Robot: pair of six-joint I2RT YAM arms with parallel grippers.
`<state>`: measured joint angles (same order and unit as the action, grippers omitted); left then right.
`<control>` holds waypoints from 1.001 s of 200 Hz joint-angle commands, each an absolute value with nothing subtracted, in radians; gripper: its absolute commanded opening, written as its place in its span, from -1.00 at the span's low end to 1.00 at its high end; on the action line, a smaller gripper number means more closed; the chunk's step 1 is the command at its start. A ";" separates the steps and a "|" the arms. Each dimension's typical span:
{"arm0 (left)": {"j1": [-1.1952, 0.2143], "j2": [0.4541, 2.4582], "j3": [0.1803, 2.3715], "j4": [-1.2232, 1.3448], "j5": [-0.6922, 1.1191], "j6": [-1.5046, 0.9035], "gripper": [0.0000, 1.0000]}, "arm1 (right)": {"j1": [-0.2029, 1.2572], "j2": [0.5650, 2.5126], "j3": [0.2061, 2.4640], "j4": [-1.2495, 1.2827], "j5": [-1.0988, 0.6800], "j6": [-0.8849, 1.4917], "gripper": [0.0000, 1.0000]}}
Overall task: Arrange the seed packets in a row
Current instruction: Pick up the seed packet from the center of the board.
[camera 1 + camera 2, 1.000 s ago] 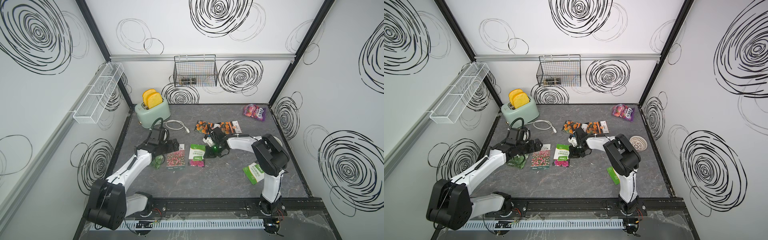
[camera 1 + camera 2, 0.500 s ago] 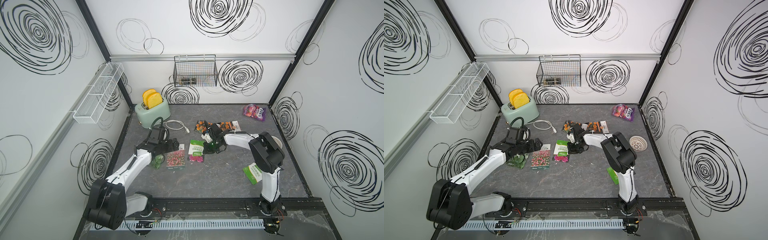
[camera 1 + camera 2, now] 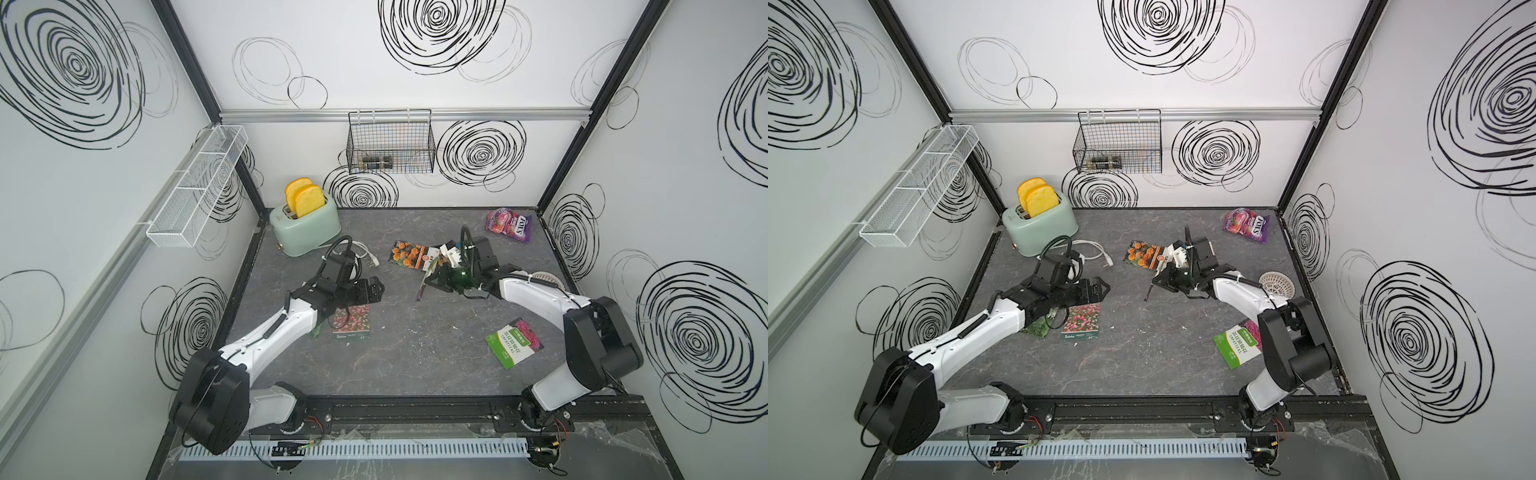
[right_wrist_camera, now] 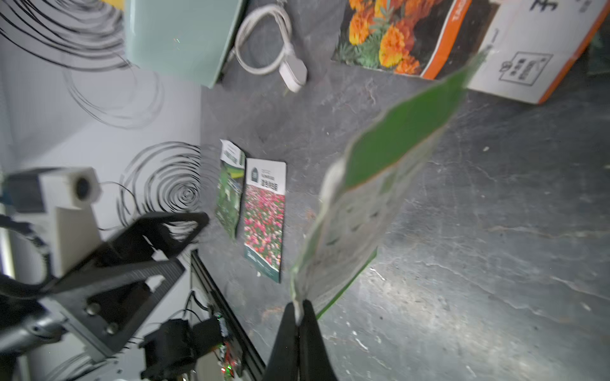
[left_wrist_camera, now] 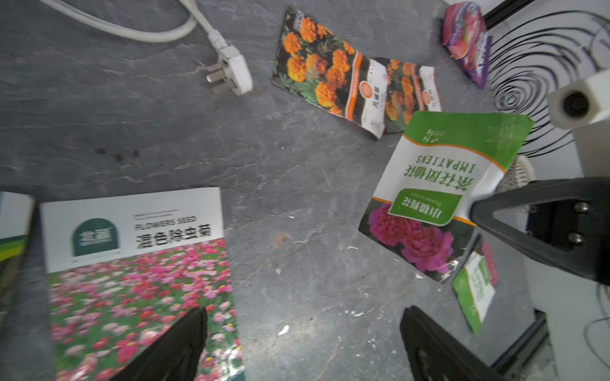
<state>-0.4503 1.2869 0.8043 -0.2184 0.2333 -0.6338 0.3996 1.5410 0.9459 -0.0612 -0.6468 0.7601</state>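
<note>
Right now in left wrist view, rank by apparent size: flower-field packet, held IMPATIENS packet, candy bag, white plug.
1. flower-field packet, nearest the camera, so inflated
2. held IMPATIENS packet
3. candy bag
4. white plug

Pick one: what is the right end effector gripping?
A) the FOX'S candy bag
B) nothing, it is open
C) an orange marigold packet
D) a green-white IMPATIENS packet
D. The right end effector is pinched shut on one edge of the IMPATIENS packet, and the packet's label reads clearly in the left wrist view.
</note>
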 commanded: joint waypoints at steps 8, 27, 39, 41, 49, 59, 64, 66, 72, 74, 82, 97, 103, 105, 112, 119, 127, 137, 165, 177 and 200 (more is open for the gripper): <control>-0.512 1.315 0.775 -0.006 0.331 -0.868 0.93 | 0.371 1.456 0.897 0.128 -0.675 1.000 -1.00; -0.546 1.341 0.765 0.083 0.382 -0.981 0.94 | 0.356 1.419 0.890 0.151 -0.656 1.050 -1.00; -0.558 1.353 0.755 0.137 0.405 -1.056 0.94 | 0.351 1.405 0.893 0.156 -0.643 1.062 -1.00; -0.559 1.355 0.753 0.147 0.409 -1.070 0.94 | 0.349 1.404 0.894 0.155 -0.642 1.064 -1.00; -0.563 1.361 0.739 0.193 0.423 -1.129 0.94 | 0.350 1.398 0.899 0.149 -0.634 1.064 -1.00; -0.566 1.369 0.723 0.250 0.433 -1.194 0.95 | 0.349 1.390 0.900 0.150 -0.625 1.066 -1.00; -0.567 1.373 0.715 0.279 0.437 -1.234 0.95 | 0.349 1.386 0.899 0.151 -0.622 1.066 -1.00; -0.567 1.375 0.713 0.289 0.438 -1.243 0.96 | 0.347 1.385 0.899 0.151 -0.619 1.066 -1.00; -0.570 1.380 0.707 0.316 0.439 -1.282 0.97 | 0.348 1.379 0.898 0.149 -0.613 1.066 -1.00; -0.572 1.382 0.705 0.323 0.439 -1.295 0.97 | 0.348 1.377 0.897 0.148 -0.612 1.066 -1.00; -0.577 1.390 0.699 0.363 0.439 -1.339 0.98 | 0.347 1.371 0.894 0.147 -0.609 1.064 -1.00; -0.586 1.407 0.690 0.444 0.438 -1.435 0.99 | 0.345 1.366 0.893 0.140 -0.613 1.062 -1.00; -0.591 1.412 0.689 0.469 0.433 -1.468 0.99 | 0.344 1.364 0.891 0.140 -0.614 1.061 -1.00; -0.593 1.416 0.689 0.476 0.432 -1.478 0.99 | 0.345 1.363 0.891 0.142 -0.614 1.061 -1.00; -0.600 1.424 0.689 0.507 0.428 -1.515 1.00 | 0.345 1.359 0.887 0.144 -0.614 1.059 -1.00; -0.605 1.434 0.689 0.538 0.424 -1.551 1.00 | 0.344 1.354 0.885 0.143 -0.611 1.056 -1.00; -0.612 1.444 0.689 0.572 0.418 -1.588 1.00 | 0.344 1.350 0.885 0.144 -0.611 1.052 -1.00; -0.622 1.459 0.689 0.624 0.409 -1.637 1.00 | 0.344 1.346 0.885 0.144 -0.611 1.047 -1.00; -0.637 1.504 0.716 0.703 0.383 -1.716 0.96 | 0.345 1.333 0.889 0.136 -0.615 1.026 -1.00; -0.639 1.526 0.736 0.715 0.374 -1.730 0.94 | 0.345 1.327 0.890 0.134 -0.618 1.017 -1.00; -0.648 1.581 0.776 0.768 0.365 -1.757 0.81 | 0.346 1.316 0.885 0.141 -0.632 1.014 -1.00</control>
